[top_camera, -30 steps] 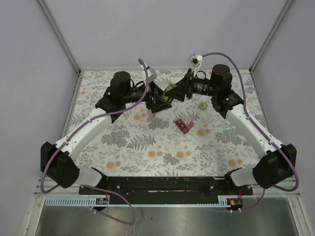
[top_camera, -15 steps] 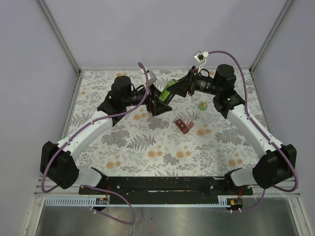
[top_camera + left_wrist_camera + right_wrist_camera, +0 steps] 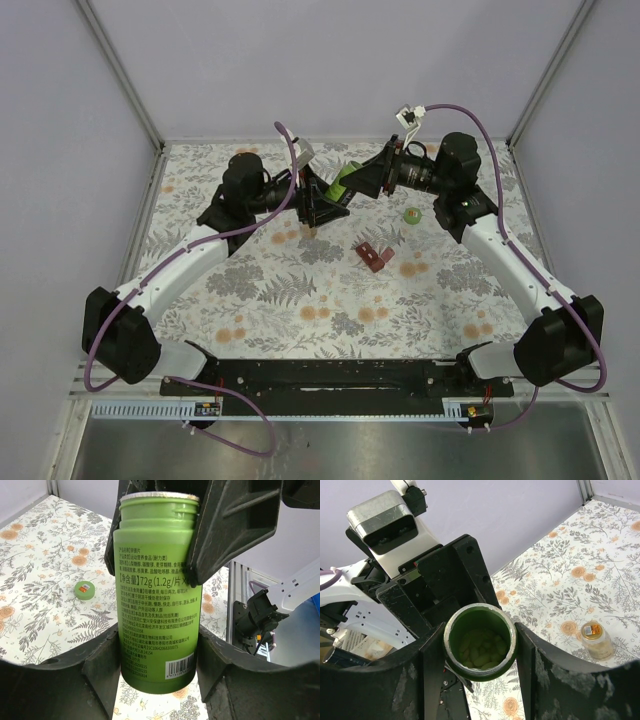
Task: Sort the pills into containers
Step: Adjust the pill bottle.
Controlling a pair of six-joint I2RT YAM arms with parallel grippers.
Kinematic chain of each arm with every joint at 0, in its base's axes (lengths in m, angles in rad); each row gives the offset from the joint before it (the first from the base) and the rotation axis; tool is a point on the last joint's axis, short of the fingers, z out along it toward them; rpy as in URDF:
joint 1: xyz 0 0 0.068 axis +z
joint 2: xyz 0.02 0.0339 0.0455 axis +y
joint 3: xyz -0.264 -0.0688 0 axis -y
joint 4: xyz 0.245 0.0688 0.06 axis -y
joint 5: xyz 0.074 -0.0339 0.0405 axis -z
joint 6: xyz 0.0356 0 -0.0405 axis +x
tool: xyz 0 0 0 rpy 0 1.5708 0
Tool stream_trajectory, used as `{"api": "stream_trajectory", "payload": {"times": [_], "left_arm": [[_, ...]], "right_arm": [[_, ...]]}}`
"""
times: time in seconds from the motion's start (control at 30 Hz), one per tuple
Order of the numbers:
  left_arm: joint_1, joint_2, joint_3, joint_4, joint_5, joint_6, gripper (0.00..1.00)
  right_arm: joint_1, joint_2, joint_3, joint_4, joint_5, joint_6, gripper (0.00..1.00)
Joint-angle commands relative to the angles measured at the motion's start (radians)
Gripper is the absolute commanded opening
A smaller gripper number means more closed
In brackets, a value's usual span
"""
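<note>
The bright green bottle (image 3: 342, 182) is held in the air, tilted, between both grippers at the back middle of the table. Its cap is off. In the right wrist view the bottle's open mouth (image 3: 480, 642) shows several pale pills (image 3: 482, 649) inside. My right gripper (image 3: 480, 639) is shut on its neck. In the left wrist view my left gripper (image 3: 159, 652) grips the lower part of the bottle (image 3: 157, 600), and the right gripper's fingers (image 3: 230, 525) clamp the top. The dark-red pill box (image 3: 373, 257) lies on the cloth.
The green cap (image 3: 410, 214) lies on the floral cloth right of the grippers and also shows in the left wrist view (image 3: 84, 589). A small pale-and-orange bottle (image 3: 596, 639) stands on the cloth. Frame posts stand at the back corners.
My right gripper has lifted and tilted the green bottle slightly to the right. My left gripper has closed against the bottle's lower part.
</note>
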Motion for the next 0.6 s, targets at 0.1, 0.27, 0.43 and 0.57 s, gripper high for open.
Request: {"api": "stream_trajectory", "payload": {"times": [0.1, 0.27, 0.43, 0.57], "left_arm": [[0.002, -0.008, -0.013, 0.115, 0.001, -0.029, 0.58], [0.001, -0.002, -0.01, 0.127, 0.004, -0.051, 0.59], [-0.001, 0.014, -0.011, 0.149, 0.015, -0.075, 0.55], [-0.004, 0.014, -0.014, 0.152, 0.018, -0.075, 0.55]], "right_arm": [[-0.003, -0.04, -0.005, 0.072, 0.005, 0.018, 0.02], [-0.003, -0.037, -0.011, 0.076, 0.008, 0.017, 0.02], [-0.001, -0.034, -0.01, 0.084, 0.008, 0.021, 0.02], [-0.003, -0.032, -0.01, 0.08, 0.008, 0.018, 0.02]]}}
